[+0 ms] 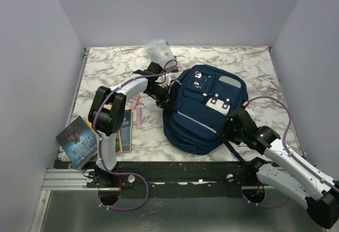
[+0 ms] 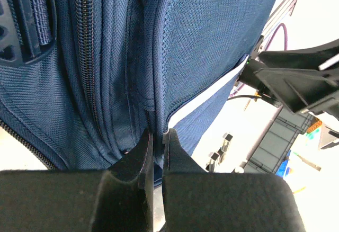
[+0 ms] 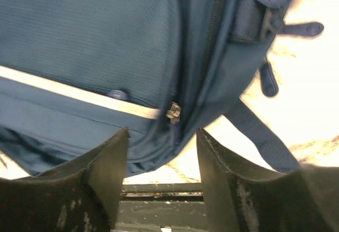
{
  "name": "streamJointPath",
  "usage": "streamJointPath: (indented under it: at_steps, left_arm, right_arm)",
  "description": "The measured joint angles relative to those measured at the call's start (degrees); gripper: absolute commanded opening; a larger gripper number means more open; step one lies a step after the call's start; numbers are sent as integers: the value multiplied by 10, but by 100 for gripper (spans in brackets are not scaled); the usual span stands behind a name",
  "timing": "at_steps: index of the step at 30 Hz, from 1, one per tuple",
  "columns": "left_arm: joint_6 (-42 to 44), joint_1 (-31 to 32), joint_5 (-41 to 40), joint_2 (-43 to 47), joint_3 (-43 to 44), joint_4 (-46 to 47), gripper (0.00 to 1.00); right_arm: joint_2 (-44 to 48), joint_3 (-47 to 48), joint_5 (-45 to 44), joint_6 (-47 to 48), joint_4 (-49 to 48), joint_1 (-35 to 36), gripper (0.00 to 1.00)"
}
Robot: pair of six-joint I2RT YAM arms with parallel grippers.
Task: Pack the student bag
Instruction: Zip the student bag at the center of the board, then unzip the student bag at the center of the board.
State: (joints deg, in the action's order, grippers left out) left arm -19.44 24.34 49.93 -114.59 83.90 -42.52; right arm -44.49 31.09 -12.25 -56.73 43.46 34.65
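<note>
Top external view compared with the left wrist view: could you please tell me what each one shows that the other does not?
Only the top external view shows the books at the near left edge of the table, the clear pouch at the back, and the white patch on the backpack. Only the left wrist view shows the left gripper pinched nearly shut on a seam fold of the backpack, with the zipper teeth up close. Both show the navy backpack and the right arm beside it.
</note>
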Motion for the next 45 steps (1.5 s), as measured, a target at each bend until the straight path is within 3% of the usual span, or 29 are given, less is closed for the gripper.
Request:
streamJointPath:
  at_steps: [5, 10, 20, 25, 35, 41, 45]
  left_arm:
    - [0, 1, -1, -1, 0, 0, 0]
    - [0, 6, -4, -1, 0, 0, 0]
    - [0, 17, -9, -1, 0, 0, 0]
    - [0, 17, -9, -1, 0, 0, 0]
    - [0, 37, -9, -1, 0, -1, 0]
    - [0, 41, -9, -1, 0, -1, 0]
    - [0, 43, -9, -1, 0, -1, 0]
  right_arm:
    - [-31, 60, -13, 43, -62, -3, 67]
    - [-168, 130, 12, 74, -188, -18, 67]
    - [-396, 169, 206, 61, -414, -195, 56]
    - [-419, 168, 254, 42, -467, -223, 51]
    - [-441, 154, 268, 22, -512, -228, 43]
    - [-441, 146, 267, 45, -513, -230, 24]
    - [-432, 142, 263, 75, -505, -230, 1]
